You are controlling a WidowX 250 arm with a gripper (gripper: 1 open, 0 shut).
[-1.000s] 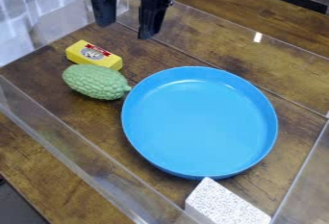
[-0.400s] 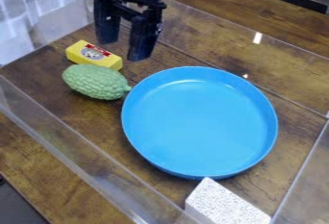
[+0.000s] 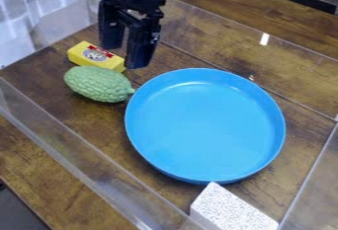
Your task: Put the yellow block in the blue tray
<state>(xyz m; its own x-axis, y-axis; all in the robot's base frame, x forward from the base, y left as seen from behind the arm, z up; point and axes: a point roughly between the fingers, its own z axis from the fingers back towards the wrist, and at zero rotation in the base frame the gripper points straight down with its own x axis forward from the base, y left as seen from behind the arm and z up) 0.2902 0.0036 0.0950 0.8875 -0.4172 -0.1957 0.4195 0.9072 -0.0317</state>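
Observation:
The yellow block (image 3: 94, 56) lies on the wooden table at the left, a red-and-white round mark on its top. My gripper (image 3: 126, 48) hangs pointing down just right of and slightly behind the block, its black fingers (image 3: 140, 52) spread open with nothing between them; the right finger's tip just meets the block's right end in this view. The blue tray (image 3: 205, 123), a large round shallow dish, sits empty in the middle of the table, to the right and in front of the gripper.
A green bumpy oval lump (image 3: 98, 84) lies right in front of the yellow block, touching the tray's left rim. A white speckled sponge-like block (image 3: 232, 209) sits at the front edge. Clear plastic walls (image 3: 53, 135) ring the table.
The gripper has come down and shifted left toward the yellow block, and its fingers have rolled about their axis. It stayed open. The block, lump and tray have not moved.

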